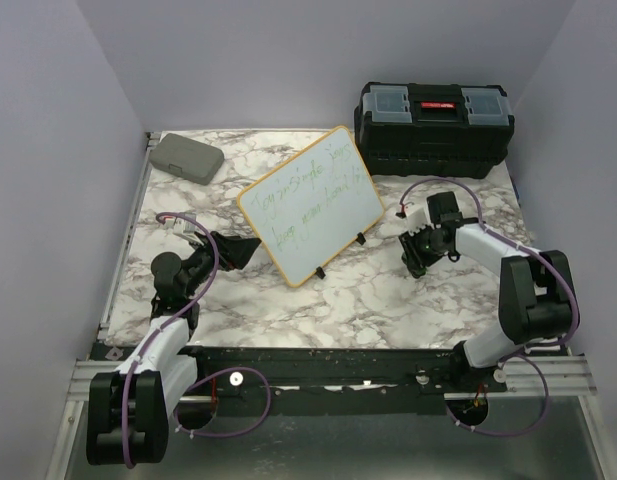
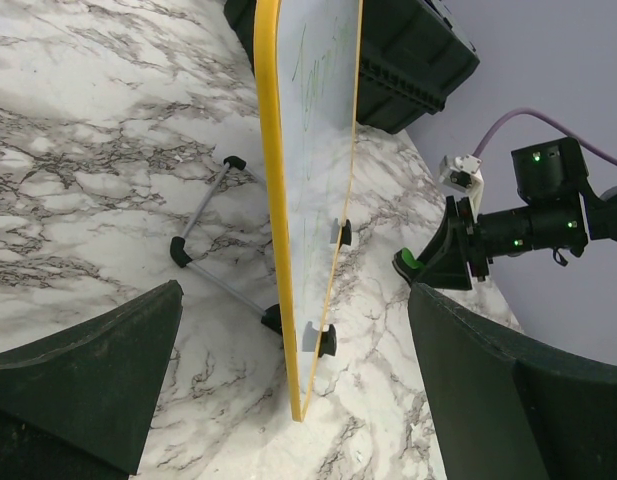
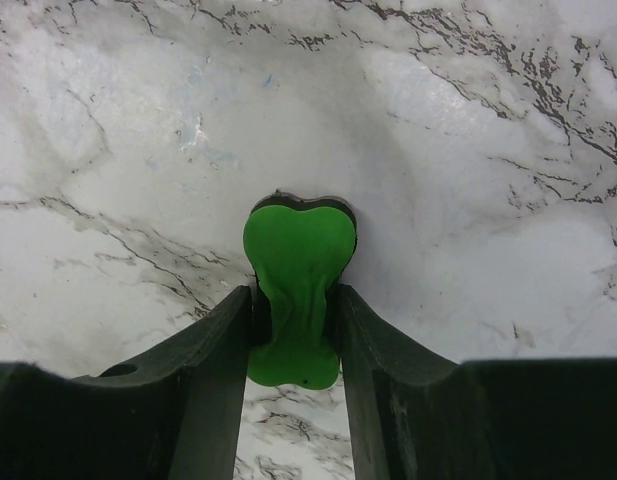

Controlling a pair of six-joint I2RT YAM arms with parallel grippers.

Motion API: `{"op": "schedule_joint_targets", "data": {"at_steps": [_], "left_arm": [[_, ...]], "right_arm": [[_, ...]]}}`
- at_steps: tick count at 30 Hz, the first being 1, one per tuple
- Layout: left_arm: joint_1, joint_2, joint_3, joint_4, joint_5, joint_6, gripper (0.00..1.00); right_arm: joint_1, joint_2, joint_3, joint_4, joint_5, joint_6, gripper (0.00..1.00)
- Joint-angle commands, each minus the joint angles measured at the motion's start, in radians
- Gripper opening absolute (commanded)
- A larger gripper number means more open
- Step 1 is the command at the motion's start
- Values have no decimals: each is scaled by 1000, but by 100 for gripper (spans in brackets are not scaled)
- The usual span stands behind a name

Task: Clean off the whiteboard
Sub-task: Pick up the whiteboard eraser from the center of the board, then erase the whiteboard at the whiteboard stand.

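The whiteboard stands upright on its feet mid-table, yellow-framed, with faint green handwriting on its face. In the left wrist view I see the whiteboard nearly edge-on. My left gripper is open at the board's left end, and the board's side edge lies between the wide-apart fingers without touching them. My right gripper is to the right of the board, pointing down at the table. It is closing on a small green eraser, also seen as a green tip in the left wrist view.
A black toolbox stands at the back right. A flat grey case lies at the back left. The board's metal stand leg reaches out behind it on the marble table. Walls close in on both sides.
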Motion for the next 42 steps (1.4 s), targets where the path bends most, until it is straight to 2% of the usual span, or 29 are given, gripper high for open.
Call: {"op": "schedule_joint_targets", "data": {"at_steps": [1,3,7,11,18,22,24,28,31,36,42], "left_arm": [[6,6,3,25,7,5,94],[5,10,3,28,9,3,94],[6,7,2,31,11,0,94],[6,5,0,30,9,1,94],[5,-10,3,14,-14,-1,94],[5,-10,3,3,-35,2,94],[5,-9,3,-3,-45,2,94],[5,16,3,13,-74,-11,92],[5,74,5,102,-67,-51,87],[-4,212,5,275,-46,-101,72],[-17,426,-22,583,-12,-202,57]], "right_arm": [[-5,26,17,4,15,1,41],[-4,35,20,5,15,0,37],[-4,27,27,0,5,-5,12],[-4,-42,37,-15,-48,-15,1],[-4,-200,104,-50,-319,-57,1],[7,-205,173,-1,-520,-28,1],[35,-193,203,67,-552,16,1],[139,-164,251,243,-500,119,1],[222,-118,308,322,-430,164,1],[318,-1,460,322,-354,215,1],[415,77,541,337,-273,250,1]]}}
